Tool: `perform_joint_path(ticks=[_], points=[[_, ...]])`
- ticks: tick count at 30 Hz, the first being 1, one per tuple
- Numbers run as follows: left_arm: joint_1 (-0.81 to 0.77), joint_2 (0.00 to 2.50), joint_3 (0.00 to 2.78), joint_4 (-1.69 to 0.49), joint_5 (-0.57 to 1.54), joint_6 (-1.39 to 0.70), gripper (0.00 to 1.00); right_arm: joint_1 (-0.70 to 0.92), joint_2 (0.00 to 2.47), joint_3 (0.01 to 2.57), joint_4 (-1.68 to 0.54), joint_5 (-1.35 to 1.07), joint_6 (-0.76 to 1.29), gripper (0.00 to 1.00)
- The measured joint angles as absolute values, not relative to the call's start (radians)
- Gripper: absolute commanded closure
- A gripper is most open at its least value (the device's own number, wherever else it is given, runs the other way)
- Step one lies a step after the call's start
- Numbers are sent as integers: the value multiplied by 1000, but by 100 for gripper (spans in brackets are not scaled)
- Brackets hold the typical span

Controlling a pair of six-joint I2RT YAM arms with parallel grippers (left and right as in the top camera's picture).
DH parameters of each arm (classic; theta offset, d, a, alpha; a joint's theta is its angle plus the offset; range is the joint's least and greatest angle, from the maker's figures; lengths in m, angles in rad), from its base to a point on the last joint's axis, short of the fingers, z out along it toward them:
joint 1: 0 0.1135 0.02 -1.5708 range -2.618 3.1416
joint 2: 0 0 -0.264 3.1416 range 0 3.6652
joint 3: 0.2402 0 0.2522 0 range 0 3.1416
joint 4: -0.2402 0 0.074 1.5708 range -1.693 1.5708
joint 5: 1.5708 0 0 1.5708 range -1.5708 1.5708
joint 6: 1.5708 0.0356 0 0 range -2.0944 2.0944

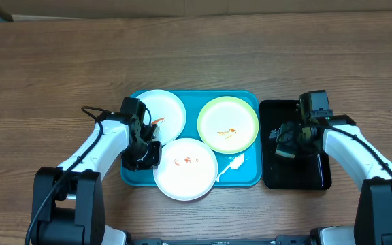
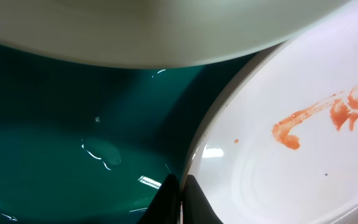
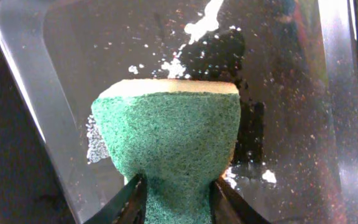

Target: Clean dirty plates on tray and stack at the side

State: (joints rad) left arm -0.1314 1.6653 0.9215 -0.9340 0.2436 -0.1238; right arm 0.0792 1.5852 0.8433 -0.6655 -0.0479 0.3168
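On the table (image 1: 46, 68), the large tray (image 1: 249, 175) holds a rear-left plate (image 1: 165, 109), a rear-right plate (image 1: 228, 122) and a front plate (image 1: 186, 173) that overhangs the tray's near rim. The smaller tray (image 1: 315, 178) lies just right of it, with a sponge (image 3: 166, 143) over it.

Blue tray (image 1: 250, 178) and black tray (image 1: 312, 173) look glossy plastic, plates (image 1: 186, 169) smooth, sponge (image 3: 166, 143) rough, table (image 1: 196, 54) matt wood.

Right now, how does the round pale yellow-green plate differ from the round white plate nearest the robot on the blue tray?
The round pale yellow-green plate lies wholly inside the bright blue plastic tray; the round white plate overhangs its near rim. The left hand pinches the white plate's rim; the yellow-green plate is untouched. Both are similar in size and smeared reddish-orange.
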Motion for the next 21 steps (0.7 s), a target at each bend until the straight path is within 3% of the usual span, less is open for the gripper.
perform_joint_path(ticks=[9, 21], points=[[-131, 1665, 921, -934, 243, -124, 96, 79, 1585, 843, -667, -52, 318, 96], [-131, 1665, 921, -934, 244, -124, 96, 79, 1584, 983, -892, -52, 320, 96]])
